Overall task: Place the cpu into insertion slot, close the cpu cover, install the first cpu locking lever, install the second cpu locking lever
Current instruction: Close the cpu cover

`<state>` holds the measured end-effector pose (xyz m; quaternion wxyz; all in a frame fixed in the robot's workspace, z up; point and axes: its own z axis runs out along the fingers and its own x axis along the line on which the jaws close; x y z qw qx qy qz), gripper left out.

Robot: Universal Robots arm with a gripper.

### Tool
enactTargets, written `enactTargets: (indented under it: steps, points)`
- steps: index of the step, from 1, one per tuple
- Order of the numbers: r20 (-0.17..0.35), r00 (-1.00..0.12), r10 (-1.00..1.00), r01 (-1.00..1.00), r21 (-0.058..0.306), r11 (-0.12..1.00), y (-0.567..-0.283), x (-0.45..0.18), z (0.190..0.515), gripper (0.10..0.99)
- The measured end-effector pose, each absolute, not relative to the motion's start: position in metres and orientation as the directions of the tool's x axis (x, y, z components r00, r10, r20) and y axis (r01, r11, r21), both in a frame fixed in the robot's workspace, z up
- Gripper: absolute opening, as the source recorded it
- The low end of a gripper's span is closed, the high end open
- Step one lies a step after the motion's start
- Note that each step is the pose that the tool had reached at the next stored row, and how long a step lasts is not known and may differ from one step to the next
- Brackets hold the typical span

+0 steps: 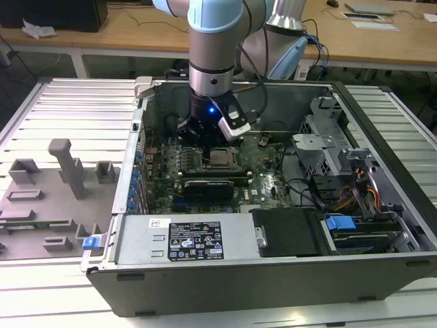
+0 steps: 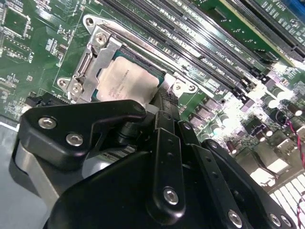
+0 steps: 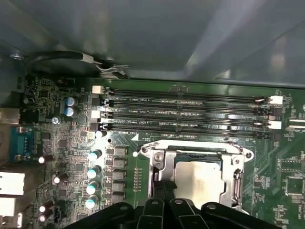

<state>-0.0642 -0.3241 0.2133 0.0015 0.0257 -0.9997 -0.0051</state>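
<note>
cpu (image 3: 198,179): small square chip, silver top up, seated in the insertion slot (image 3: 190,149) on the green motherboard (image 1: 270,181); faint grey print on its lid, too small to make out. cpu cover (image 3: 159,171): silver frame plate lying flat around the chip, whose top shows through the square window; in the second wrist view the same plate (image 2: 97,57) borders the chip (image 2: 126,83) on two visible sides. Markings: small white lettering beside each of the long black memory slots (image 3: 190,112); a white printed label (image 1: 196,242) with black panels on the grey power supply (image 1: 136,239). Pincer: gripper (image 3: 164,191), black linkage body, hangs low over the socket with its tip at the near edge of the cover, also seen in the second wrist view (image 2: 162,102); it is closed; whether it touches the plate cannot be told; nothing is seen held. Container: open computer case (image 1: 273,287), lying on its side on a ribbed metal table (image 1: 68,102), holding the motherboard, a long black graphics card (image 1: 212,186) just beside the socket, the power supply and a drive bay with blue tabs (image 1: 339,223). Outside the case, at the exterior view's left: grey fixture tray (image 1: 41,205) with upright blocks
</note>
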Motion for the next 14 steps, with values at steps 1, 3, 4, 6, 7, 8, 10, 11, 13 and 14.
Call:
enactTargets:
  steps: [1,3,4,6,7,8,10,11,13,14]
  points:
    - [0.003,-0.999,-0.051,-0.051,0.010,0.999,-0.324,-0.064,0.215,0.106]
    - [0.002,-0.999,-0.051,-0.051,0.009,0.999,-0.324,-0.064,0.224,0.106]
    - [0.001,-0.999,-0.051,-0.051,0.009,0.999,-0.324,-0.064,0.227,0.106]
    - [0.001,-0.999,-0.051,-0.051,0.009,0.999,-0.324,-0.063,0.227,0.106]
    - [0.001,-0.999,-0.051,-0.051,0.009,0.999,-0.324,-0.060,0.227,0.106]
    - [0.001,-0.999,-0.051,-0.051,0.009,0.999,-0.324,-0.057,0.227,0.106]
    - [0.002,-0.999,-0.051,-0.051,0.009,0.999,-0.324,-0.047,0.227,0.106]
    - [0.002,-0.999,-0.051,-0.051,0.009,0.999,-0.324,-0.043,0.227,0.106]
    - [0.002,-0.999,-0.051,-0.051,0.009,0.999,-0.324,-0.036,0.227,0.106]
    - [0.002,-0.999,-0.051,-0.051,0.009,0.999,-0.324,-0.034,0.227,0.106]
